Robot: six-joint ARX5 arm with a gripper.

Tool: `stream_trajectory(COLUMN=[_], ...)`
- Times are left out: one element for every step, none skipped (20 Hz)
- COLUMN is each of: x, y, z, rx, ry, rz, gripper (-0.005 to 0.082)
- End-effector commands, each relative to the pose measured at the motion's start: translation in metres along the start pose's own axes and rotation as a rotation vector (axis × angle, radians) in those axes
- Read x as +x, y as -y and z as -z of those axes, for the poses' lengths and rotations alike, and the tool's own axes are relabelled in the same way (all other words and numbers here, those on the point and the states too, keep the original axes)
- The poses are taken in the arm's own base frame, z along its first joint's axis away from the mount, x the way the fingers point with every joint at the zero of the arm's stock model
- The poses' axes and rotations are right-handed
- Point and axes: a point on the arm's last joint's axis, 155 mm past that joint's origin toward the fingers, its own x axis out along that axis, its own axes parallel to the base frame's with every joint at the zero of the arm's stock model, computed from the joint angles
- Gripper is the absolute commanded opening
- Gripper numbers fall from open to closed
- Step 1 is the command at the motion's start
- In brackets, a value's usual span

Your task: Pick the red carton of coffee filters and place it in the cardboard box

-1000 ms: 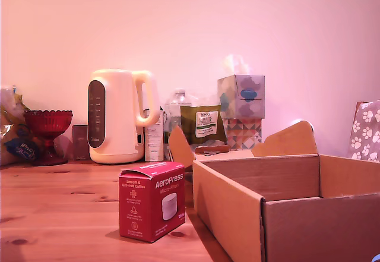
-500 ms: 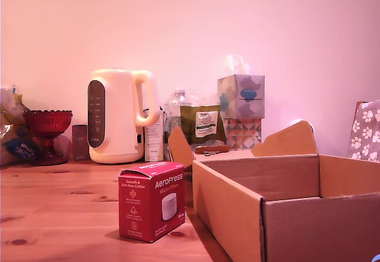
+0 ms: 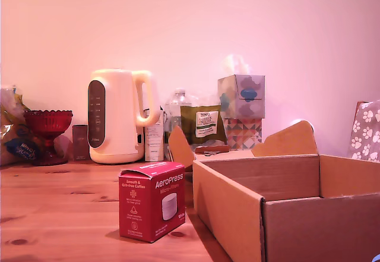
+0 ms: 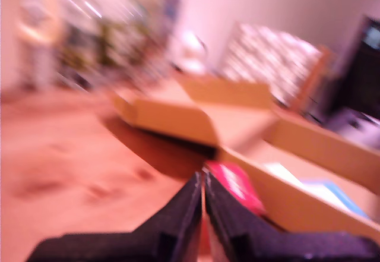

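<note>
The red carton of coffee filters (image 3: 151, 199) stands upright on the wooden table (image 3: 59, 208), just to the exterior view's left of the cardboard box (image 3: 285, 205). The box is open, with its flaps up. No arm or gripper shows in the exterior view. The wrist view is blurred by motion. There my gripper (image 4: 203, 182) has its two dark fingers pressed together with nothing between them. The red carton (image 4: 240, 188) lies just beyond the fingertips, against the wall of the cardboard box (image 4: 172, 116).
Along the back wall stand a cream kettle (image 3: 122, 116), a dark red glass bowl (image 3: 47, 125), a green packet (image 3: 205, 124) and stacked tissue boxes (image 3: 242, 110). A paw-print item (image 3: 367, 128) sits at the exterior view's right edge.
</note>
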Motion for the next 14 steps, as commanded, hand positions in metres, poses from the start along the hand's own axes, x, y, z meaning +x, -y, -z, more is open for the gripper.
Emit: stream_trajectory(x=[0.002,0.005,0.008,0.010,0.013,0.016,0.019,0.022,0.025,0.029,0.032,0.036,0.040,0.043], y=[0.012,0.017,0.024,0.029,0.033,0.035,0.038,0.043,0.049,0.051,0.053,0.054,0.055,0.059], z=[-0.005,0.000,0.006,0.011,0.017,0.020,0.021,0.022,0.024,0.024,0.024,0.027,0.030,0.031], rx=[0.029,0.033,0.037,0.041,0.052,0.068,0.075,0.086,0.093,0.103,0.111,0.118,0.123,0.129], ry=[-0.006,-0.032,-0.062,-0.090,-0.116,-0.132,-0.136,-0.136,-0.141,-0.137,-0.136,-0.144,-0.149,-0.150], rz=[0.042,0.063,0.085,0.102,0.110,0.108,0.111,0.124,0.138,0.136,0.129,0.121,0.110,0.119], gripper=[-0.0023,-0.0023,-0.0023,-0.0023,-0.0023,-0.0023,-0.0023,-0.0023,-0.0023,-0.0023,-0.0023,-0.0023,-0.0023,-0.0023])
